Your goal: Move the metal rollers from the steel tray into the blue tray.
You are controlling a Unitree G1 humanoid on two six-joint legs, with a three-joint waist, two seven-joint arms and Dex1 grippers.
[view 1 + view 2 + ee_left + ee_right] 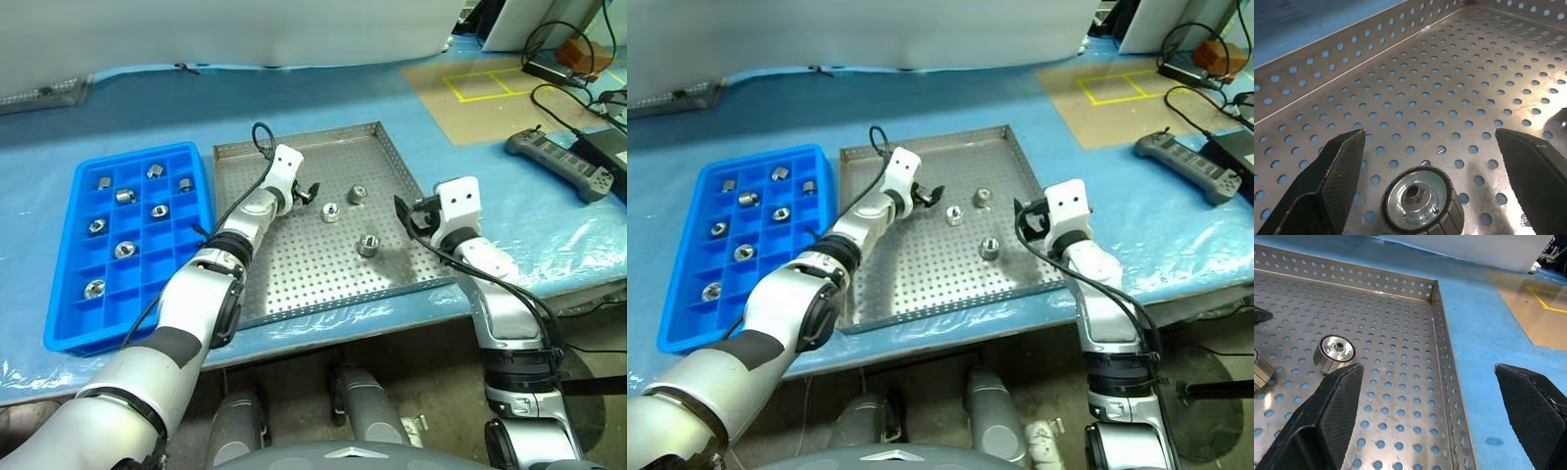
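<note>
The steel tray [294, 284] lies in the middle of the blue-covered table with four metal rollers on its perforated floor: one [358, 194] at the back, one [331, 211] beside it, one [368, 245] nearer the front and one at my left gripper. To the left, the blue tray [61, 328] holds several rollers [124, 250] in its compartments. My left gripper [310, 192] is open low over the steel tray, at the fourth roller, which lies between its fingers [1339, 171] without touching them. My right gripper [407, 217] is open over the tray's right rim [1442, 347], with a roller [1334, 351] ahead of it.
A grey handheld controller [558, 162], black cables [568, 108] and a brown board with yellow tape [485, 83] lie to the right of the steel tray. The table's front edge [323, 318] runs just in front of both trays.
</note>
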